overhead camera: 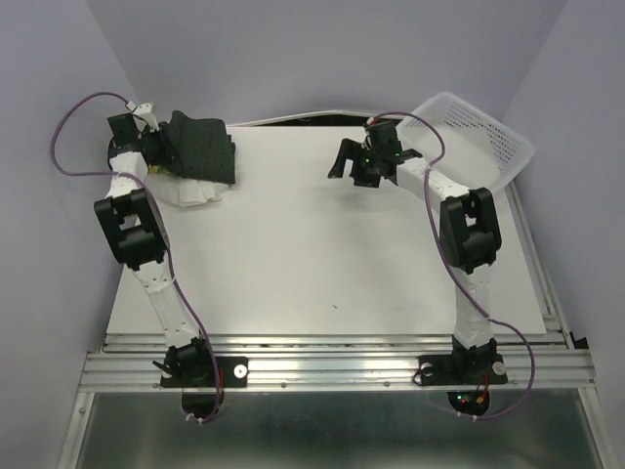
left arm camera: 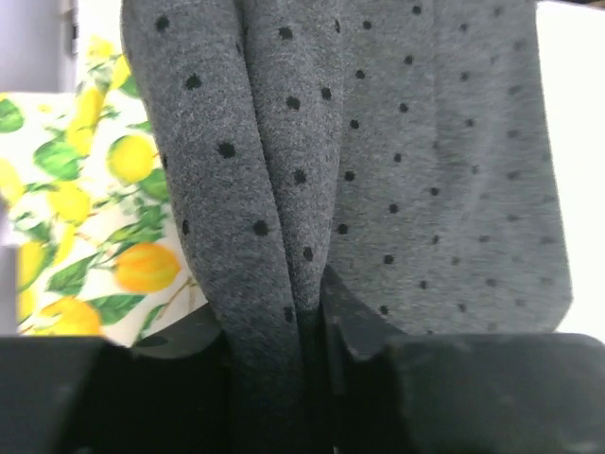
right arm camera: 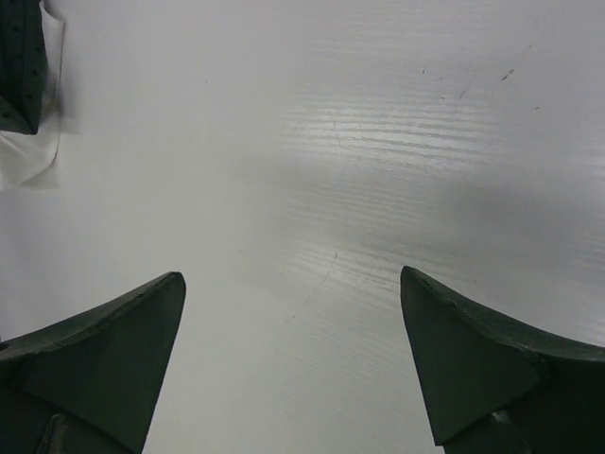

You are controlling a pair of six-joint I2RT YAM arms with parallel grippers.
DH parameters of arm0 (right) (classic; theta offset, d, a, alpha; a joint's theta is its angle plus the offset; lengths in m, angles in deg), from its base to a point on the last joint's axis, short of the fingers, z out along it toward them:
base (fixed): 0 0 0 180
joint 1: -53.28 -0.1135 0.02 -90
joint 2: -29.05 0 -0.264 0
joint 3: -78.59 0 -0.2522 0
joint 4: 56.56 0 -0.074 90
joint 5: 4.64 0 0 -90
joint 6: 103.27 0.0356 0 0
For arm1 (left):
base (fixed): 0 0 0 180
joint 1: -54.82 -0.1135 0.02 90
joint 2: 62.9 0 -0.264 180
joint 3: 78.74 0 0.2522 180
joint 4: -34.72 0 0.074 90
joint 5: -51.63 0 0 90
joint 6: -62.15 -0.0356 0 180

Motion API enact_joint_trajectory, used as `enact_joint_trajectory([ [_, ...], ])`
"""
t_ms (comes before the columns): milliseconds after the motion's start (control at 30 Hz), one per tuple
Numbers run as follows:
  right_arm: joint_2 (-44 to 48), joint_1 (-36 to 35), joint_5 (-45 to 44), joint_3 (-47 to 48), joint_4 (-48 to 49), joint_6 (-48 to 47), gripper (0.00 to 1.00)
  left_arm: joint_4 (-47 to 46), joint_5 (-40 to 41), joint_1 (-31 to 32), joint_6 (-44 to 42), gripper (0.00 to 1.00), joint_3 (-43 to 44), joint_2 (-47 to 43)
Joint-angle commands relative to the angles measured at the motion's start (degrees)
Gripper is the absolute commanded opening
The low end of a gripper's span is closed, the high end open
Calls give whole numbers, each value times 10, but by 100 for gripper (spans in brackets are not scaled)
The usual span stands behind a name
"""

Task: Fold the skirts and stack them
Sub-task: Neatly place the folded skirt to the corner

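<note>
On the white table (overhead camera: 322,254), a mesh basket (overhead camera: 479,137) sits far right and the black skirt (overhead camera: 203,149) tops the lemon skirt (left arm camera: 85,218) and white skirt (overhead camera: 187,195) far left, one fold pinched by the left gripper (left arm camera: 274,322), while the right gripper (right arm camera: 293,284) gapes wide.

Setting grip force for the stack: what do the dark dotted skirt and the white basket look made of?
The dark dotted skirt looks like soft matte cloth, perhaps a knit: its surface is heathered and fuzzy, and it bunches into folds between the left fingers. The basket looks like stiff white plastic, slightly translucent: its walls are perforated mesh and hold their shape.
</note>
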Motion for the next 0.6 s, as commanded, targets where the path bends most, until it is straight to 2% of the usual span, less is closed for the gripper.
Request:
enact_joint_trajectory([
  [0, 24, 2, 6, -4, 27, -11, 100, -21, 97, -19, -23, 47, -25, -66],
  [33, 25, 2, 6, -5, 27, -11, 100, -22, 109, -19, -23, 48, -28, -76],
  [67, 26, 2, 5, -6, 27, -12, 100, -20, 118, -19, -24, 59, -30, -80],
  [167, 30, 2, 7, -6, 25, -17, 100, -19, 146, -19, -34, 62, -43, -99],
  [200, 32, 2, 6, -6, 25, -18, 100, -20, 150, -19, -37, 75, -47, -112],
  [233, 32, 2, 6, -6, 22, -23, 100, -22, 157, -19, -39, 79, -52, -119],
  [567, 61, 2, 10, -12, 2, -79, 100, -55, 235, -19, -99, 79, -152, -228],
])
